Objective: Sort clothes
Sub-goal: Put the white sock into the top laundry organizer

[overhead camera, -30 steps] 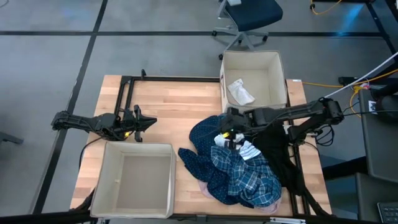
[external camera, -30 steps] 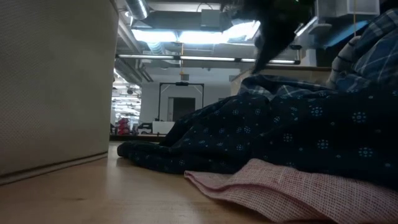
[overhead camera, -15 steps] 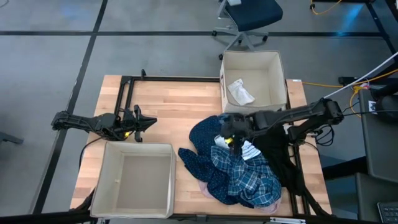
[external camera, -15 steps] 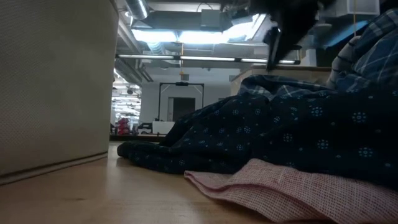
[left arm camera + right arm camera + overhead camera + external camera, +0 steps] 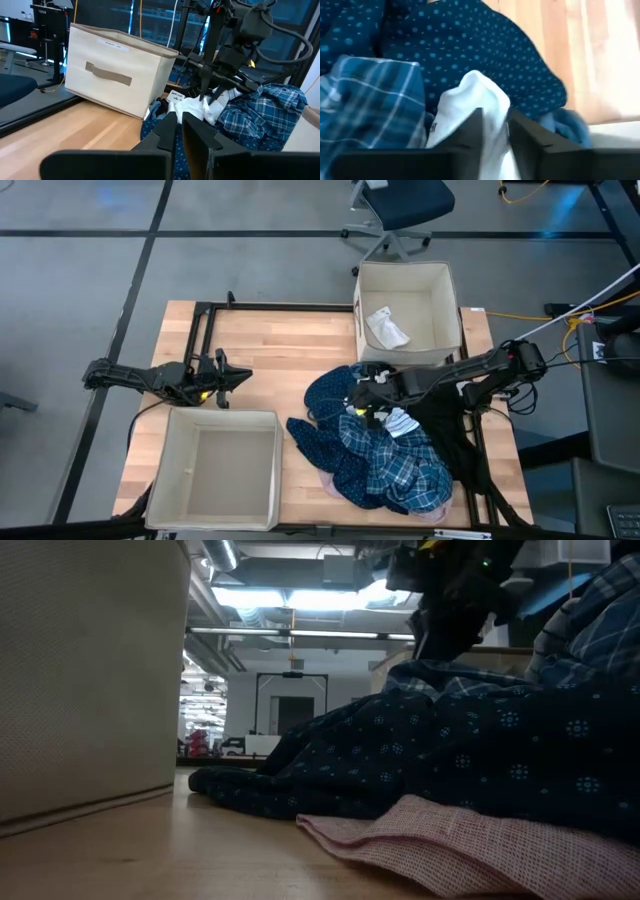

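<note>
The right claw (image 5: pixel 368 402) has dropped onto the clothes pile (image 5: pixel 385 445) on the bench (image 5: pixel 280 350); its fingers are pinched on the white garment (image 5: pixel 470 100), so a pick seems begun; the left claw (image 5: pixel 232 376) waits, nearly closed and empty.

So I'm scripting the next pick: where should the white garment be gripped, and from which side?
Grip the raised white fold of the white garment, coming from straight above. It bulges clear of the navy dotted garment and plaid shirt, and the right gripper straddles it.
</note>
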Controlling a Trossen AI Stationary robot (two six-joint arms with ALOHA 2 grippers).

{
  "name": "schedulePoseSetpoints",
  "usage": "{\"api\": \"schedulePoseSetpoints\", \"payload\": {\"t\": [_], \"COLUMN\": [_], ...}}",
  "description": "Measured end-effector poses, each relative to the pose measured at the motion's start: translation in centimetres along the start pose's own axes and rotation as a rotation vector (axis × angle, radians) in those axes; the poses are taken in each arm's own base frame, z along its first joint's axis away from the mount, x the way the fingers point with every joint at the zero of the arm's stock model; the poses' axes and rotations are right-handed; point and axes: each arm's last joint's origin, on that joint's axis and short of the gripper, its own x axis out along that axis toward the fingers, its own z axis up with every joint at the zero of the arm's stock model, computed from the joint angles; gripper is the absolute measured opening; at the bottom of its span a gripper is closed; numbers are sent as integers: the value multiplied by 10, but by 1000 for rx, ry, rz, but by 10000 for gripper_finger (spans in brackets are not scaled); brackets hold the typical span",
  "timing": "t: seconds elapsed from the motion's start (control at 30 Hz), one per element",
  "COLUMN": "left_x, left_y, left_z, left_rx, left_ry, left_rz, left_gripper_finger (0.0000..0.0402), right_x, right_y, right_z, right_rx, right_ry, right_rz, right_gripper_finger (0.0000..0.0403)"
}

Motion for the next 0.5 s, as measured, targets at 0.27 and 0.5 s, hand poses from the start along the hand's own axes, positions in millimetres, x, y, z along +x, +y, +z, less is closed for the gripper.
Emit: {"api": "schedulePoseSetpoints", "payload": {"t": [0.27,0.5], "left_x": [0,0], "left_y": [0,0], "left_z": [0,0], "left_rx": [0,0], "left_ry": [0,0], "left_rz": [0,0], "left_gripper_finger": [19,19], "right_x": [-43,-123], "right_y": [-16,-45], "right_z": [27,50], "right_rx": [-42,1], "right_ry": [-100,-302], "right_rz": [-184,-469], "right_gripper_finger": [19,12]}}
